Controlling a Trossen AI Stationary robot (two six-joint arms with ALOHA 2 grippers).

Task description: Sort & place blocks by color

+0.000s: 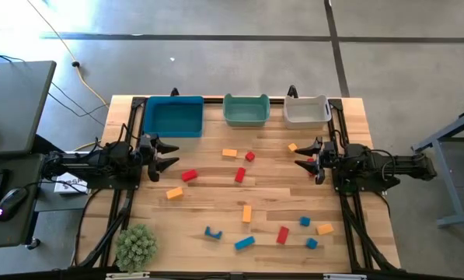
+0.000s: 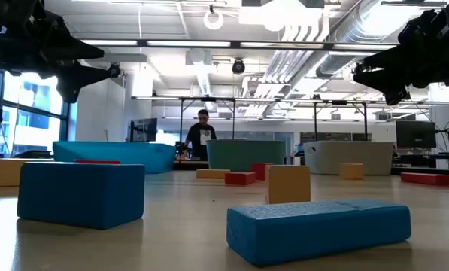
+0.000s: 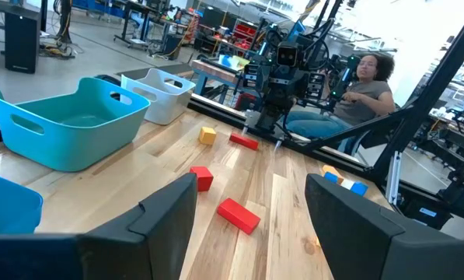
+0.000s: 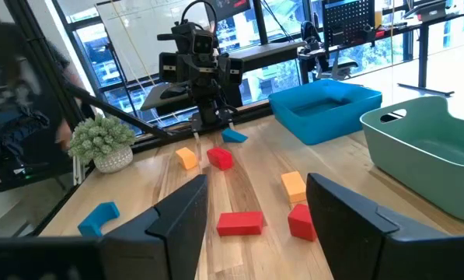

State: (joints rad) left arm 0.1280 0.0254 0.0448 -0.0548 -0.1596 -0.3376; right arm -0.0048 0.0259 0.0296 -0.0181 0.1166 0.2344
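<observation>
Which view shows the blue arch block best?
The high view: the blue arch block lies in plain sight from above, its notch visible, near the plant. The right wrist view shows it sideways, farther off. The low and left wrist views do not show it clearly.

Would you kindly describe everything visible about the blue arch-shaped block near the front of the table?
The blue arch block is small, solid blue and matte, with two short legs around a notch. It lies flat on the wooden table, alone, touching no other block, with the potted plant beside it. Neither pincer is near it.
</observation>
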